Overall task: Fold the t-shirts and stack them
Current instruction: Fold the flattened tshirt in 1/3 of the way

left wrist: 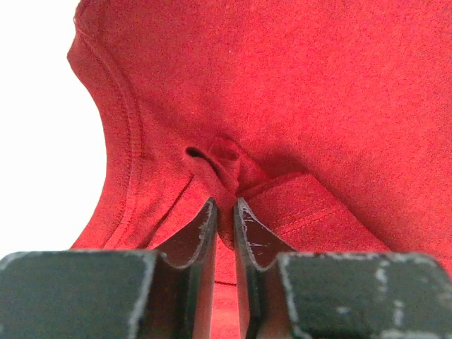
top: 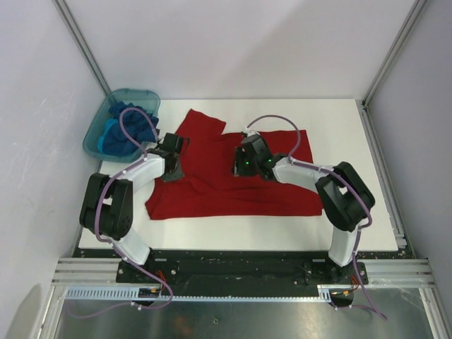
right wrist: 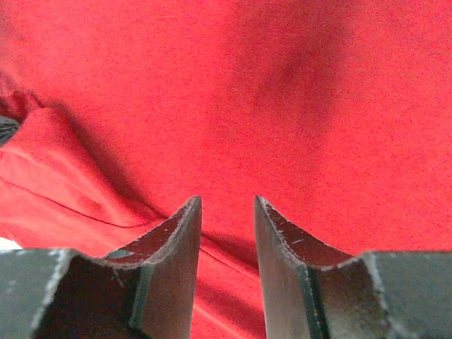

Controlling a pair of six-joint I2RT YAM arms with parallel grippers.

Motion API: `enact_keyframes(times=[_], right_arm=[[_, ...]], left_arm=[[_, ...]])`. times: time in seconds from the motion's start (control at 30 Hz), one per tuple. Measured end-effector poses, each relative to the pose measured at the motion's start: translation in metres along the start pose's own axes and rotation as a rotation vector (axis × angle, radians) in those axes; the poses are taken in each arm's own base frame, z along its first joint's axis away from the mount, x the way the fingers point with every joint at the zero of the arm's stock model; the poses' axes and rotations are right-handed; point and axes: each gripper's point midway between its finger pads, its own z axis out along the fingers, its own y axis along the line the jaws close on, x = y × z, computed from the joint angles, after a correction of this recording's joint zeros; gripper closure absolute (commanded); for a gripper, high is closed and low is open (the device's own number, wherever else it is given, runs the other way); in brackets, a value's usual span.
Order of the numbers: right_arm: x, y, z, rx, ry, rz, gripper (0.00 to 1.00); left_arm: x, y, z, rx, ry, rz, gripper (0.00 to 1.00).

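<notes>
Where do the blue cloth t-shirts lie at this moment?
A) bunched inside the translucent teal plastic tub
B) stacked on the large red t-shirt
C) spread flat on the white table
A: the blue cloth t-shirts sit heaped inside the translucent teal plastic tub, left of the large red t-shirt.

Top cam: fixed, high at the near side, looks down & fwd over the whole white table [top: 339,120], farthest view. L wrist cam: sits just behind its fingers [left wrist: 201,233], looks along them, v. close to the red t-shirt [left wrist: 318,92]. R wrist cam: same setup, fingers [right wrist: 180,240] at bottom, cloth fills frame. All 3 views share that shirt.
</notes>
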Motion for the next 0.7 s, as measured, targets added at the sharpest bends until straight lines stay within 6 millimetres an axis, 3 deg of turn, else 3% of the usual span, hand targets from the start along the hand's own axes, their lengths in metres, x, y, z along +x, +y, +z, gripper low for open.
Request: enact_keyframes(times=[0.27, 0.7], right_arm=[[0.010, 0.064, 0.031, -0.153, 0.028, -0.108, 0.60], [0.040, 0.134, 0.038, -0.311, 0.091, -0.209, 0.58]], left_arm=[[0.024, 0.005, 0.001, 0.007, 0.043, -0.026, 0.86], [0.040, 0.021, -0.019, 0.030, 0.021, -0.114, 0.82]])
